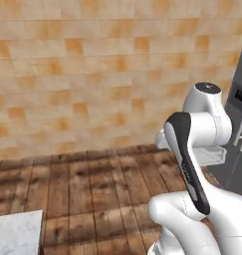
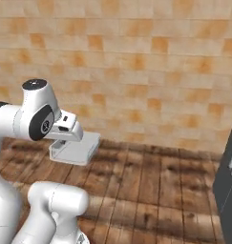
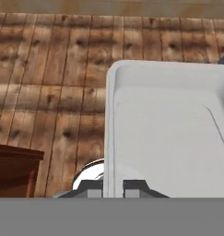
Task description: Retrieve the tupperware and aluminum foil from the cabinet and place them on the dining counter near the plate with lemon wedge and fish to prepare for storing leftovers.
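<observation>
Two-finger gripper [image 3: 113,183] pinches the rim of the shallow translucent grey-white plastic tupperware [image 3: 168,133]; likely light, stiff, slick, so edge hold may pivot.

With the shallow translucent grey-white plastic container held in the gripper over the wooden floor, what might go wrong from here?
1. The gripper pinches the shallow translucent grey-white plastic container only by its thin rim at one edge; the rest overhangs, so it may tilt or slip.
2. It hangs above the brown plank floor; a drop would likely land there.
3. A corner of the white-grey marble counter and a dark grey appliance sit close by, so driving may clip them.
</observation>
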Available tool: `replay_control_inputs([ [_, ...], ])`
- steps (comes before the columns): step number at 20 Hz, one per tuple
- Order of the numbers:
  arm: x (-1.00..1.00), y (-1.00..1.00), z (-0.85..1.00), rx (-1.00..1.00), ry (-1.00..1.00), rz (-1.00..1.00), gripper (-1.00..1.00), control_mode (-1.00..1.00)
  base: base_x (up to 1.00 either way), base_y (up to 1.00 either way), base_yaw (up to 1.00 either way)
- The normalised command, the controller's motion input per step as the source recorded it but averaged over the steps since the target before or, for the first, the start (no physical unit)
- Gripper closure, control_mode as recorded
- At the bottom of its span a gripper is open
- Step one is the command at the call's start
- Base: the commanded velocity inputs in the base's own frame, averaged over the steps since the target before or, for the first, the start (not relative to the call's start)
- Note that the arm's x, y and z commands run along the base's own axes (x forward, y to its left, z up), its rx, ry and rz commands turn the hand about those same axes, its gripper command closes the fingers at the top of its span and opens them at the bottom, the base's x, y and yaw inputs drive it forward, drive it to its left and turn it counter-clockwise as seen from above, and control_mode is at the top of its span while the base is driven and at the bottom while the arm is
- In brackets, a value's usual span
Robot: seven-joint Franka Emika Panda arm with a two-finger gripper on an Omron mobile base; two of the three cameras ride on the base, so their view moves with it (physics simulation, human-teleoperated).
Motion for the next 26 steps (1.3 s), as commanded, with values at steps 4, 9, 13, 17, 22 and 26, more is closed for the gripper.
replay_control_inputs([
  [4,0.00,0.00,0.00,0.00,0.00,0.00,1.00,1.00,0.84,-0.12,0.77],
  [9,0.00,0.00,0.00,0.00,0.00,0.00,1.00,1.00,0.97,-0.21,0.73],
  [13,0.00,0.00,0.00,0.00,0.00,0.00,1.00,1.00,1.00,-0.24,0.71],
  [17,0.00,0.00,0.00,0.00,0.00,0.00,1.00,1.00,1.00,-0.24,0.72],
  [22,0.00,0.00,0.00,0.00,0.00,0.00,1.00,1.00,1.00,-0.24,0.72],
  [26,0.00,0.00,0.00,0.00,0.00,0.00,1.00,1.00,1.00,-0.25,0.70],
])
